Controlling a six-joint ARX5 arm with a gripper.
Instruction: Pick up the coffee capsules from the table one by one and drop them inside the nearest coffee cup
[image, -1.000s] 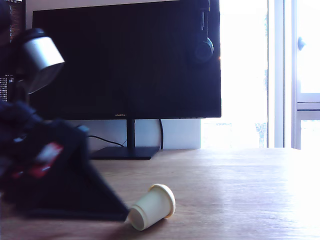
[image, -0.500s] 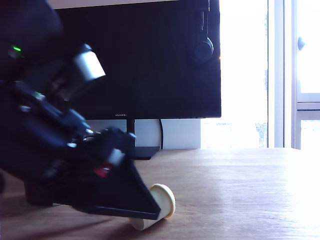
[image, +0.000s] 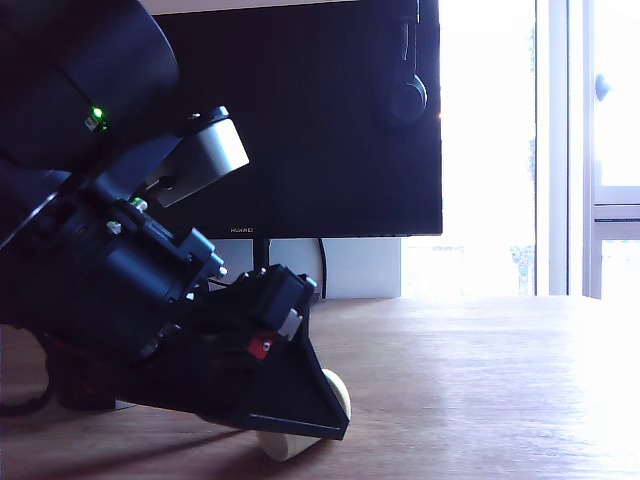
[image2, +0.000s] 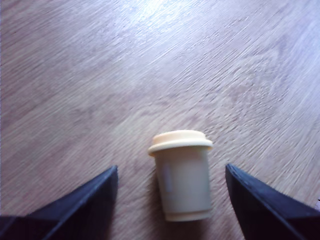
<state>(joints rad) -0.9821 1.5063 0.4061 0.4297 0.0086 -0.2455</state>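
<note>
A: Where was the capsule (image2: 182, 175)?
B: Lower centre of wrist view, lying on its side on the table (image2: 100, 75), between the gripper (image2: 172, 200) fingers, which were spread wide apart, not touching it.
A: Risk?
B: Prob. rolls off if one finger hits first.

A single cream-yellow coffee capsule (image2: 182, 175), tapered with a flanged rim, is laid on its side on the grained light brown wooden table (image2: 100, 75).
</note>
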